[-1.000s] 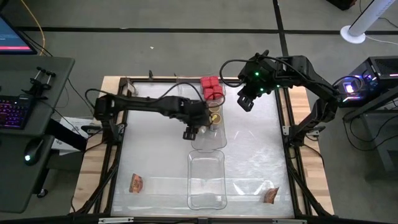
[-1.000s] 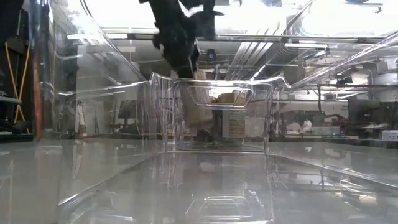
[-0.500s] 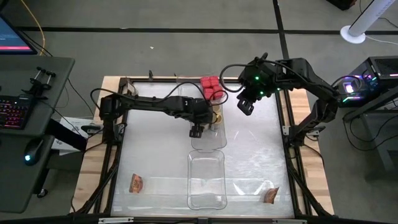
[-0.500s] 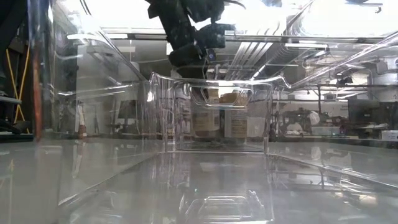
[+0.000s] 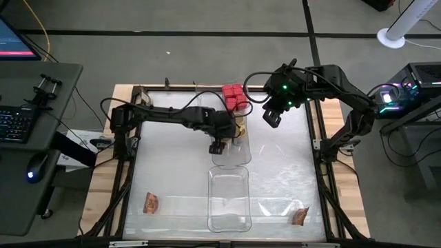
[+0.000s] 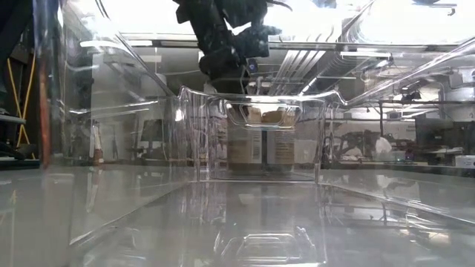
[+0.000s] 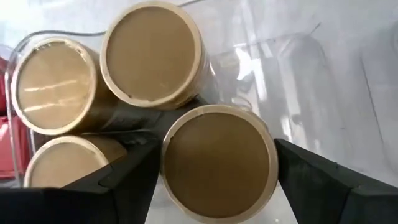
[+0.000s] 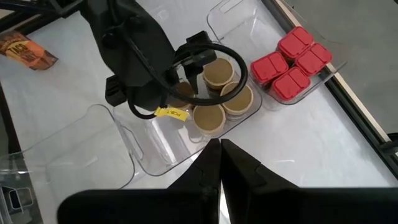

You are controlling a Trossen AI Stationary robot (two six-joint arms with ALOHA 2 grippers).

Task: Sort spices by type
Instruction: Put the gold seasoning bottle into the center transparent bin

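My left gripper point(image 7: 214, 180) sits center frame with jaws spread around a jar point(image 7: 219, 163) in the clear tray point(image 5: 231, 157) beside three more. Right gripper point(image 8: 220, 163), jaws together, hovers upper right by the red boxes point(image 5: 234, 98). Two packets point(image 5: 151, 203) lie along the counter's bottom edge.

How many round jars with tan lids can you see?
4. All four jars stand packed together in one clear tray; the left tool straddles one. None seem hidden.
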